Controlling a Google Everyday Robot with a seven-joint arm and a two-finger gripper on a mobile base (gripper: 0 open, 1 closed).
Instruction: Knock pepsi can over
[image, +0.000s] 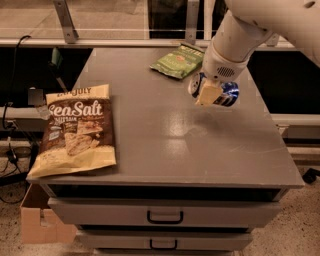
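The pepsi can (228, 94) is dark blue with a shiny silver end. It is over the right side of the grey cabinet top (165, 135) and seems tipped, with its silver end facing left. My gripper (206, 92) hangs from the white arm coming in from the upper right. It is over the middle of the can and hides part of it. It has been holding the can above the top. I cannot tell whether it still grips the can or is now opening.
A green snack bag (177, 61) lies at the back, just behind the gripper. A large Sea Salt chip bag (77, 131) lies at the front left. Drawers (165, 216) are below the top, and a cardboard box (42, 222) stands on the floor at the left.
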